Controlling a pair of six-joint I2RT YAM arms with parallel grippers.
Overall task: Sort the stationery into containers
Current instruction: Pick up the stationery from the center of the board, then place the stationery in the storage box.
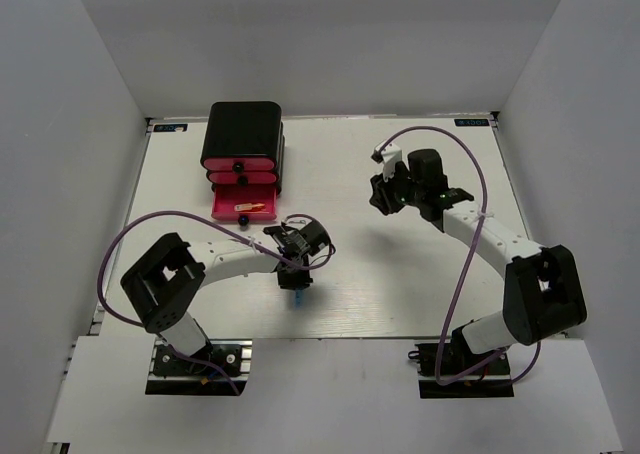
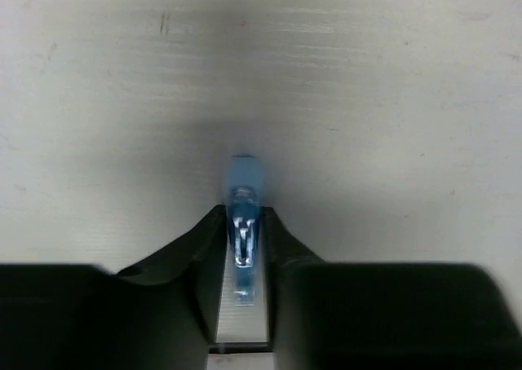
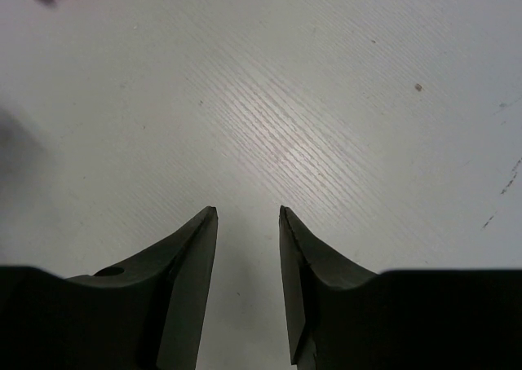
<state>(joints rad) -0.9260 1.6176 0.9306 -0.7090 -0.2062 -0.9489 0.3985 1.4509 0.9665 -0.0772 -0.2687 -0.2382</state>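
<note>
Pink plastic drawers (image 1: 228, 177), three in count, each with a black round knob (image 1: 239, 165), sit stacked in one black rounded box (image 1: 243, 132) at the far left of the white worktop (image 1: 420, 284). The lowest drawer (image 1: 226, 208) is pulled out, with one orange item (image 1: 257, 208) lying inside. The left fingers (image 2: 204, 241) are clenched on one blue-tipped clear marker (image 2: 243, 182), low over the worktop near the front edge. The right fingers (image 3: 192, 260) are spread apart over the worktop, well apart from the box.

Matt white table (image 3: 342, 109) with fine wood-like grain. Clear marker (image 2: 243, 223) of glossy, translucent blue plastic. Black box (image 1: 243, 134) of smooth, shiny plastic.
</note>
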